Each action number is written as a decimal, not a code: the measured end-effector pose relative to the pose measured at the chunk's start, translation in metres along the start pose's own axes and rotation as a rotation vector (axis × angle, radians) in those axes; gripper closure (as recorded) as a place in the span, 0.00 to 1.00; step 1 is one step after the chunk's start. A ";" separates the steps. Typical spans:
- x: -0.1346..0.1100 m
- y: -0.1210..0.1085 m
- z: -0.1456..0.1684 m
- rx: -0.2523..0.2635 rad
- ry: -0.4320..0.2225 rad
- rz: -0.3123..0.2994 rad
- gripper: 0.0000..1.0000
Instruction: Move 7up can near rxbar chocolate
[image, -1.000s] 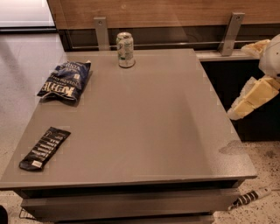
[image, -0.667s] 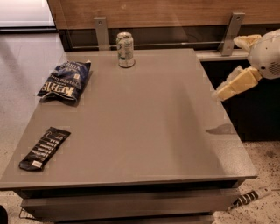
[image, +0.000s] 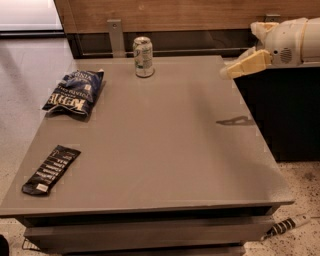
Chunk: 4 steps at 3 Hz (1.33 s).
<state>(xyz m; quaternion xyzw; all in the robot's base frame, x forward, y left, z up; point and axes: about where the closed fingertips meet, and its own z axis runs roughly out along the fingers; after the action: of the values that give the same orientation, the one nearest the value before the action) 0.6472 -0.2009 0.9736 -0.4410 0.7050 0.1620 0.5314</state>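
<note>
The step in hand looks like the approach, with nothing grasped yet. The small silver-white 7up can with green markings (image: 143, 56) stands upright close to the far edge of the flat grey table (image: 165, 150). The cream-coloured gripper (image: 237, 67) hangs in the air well apart from the can, off to the can's right in the view, over the table's right edge. It carries nothing, and it is fully open. The thin flat black rxbar chocolate with white lettering (image: 51, 170) lies far from the can, toward the near-left corner and just inside the left edge. By my judgement the next move calls for a sideways reach to the can across bare tabletop, then a grasp around its body. The can sits close to the far edge and the wooden back panel (image: 200, 15), with a grey metal bracket (image: 115, 37) just behind and left of it, so there is little room on that side. The puffy dark blue chip bag (image: 75, 91) lies near-left of the can, roughly on the line toward the bar. The carry will likely have to pass over or around it, and the set-down should stay clear of the left edge.
</note>
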 end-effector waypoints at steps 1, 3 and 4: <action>-0.008 -0.014 0.014 -0.019 -0.043 0.088 0.00; -0.013 -0.023 0.026 -0.031 -0.017 0.163 0.00; -0.019 -0.031 0.041 -0.034 -0.045 0.146 0.00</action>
<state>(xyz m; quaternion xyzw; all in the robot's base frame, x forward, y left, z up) 0.6971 -0.1811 0.9824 -0.3934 0.7203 0.2223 0.5263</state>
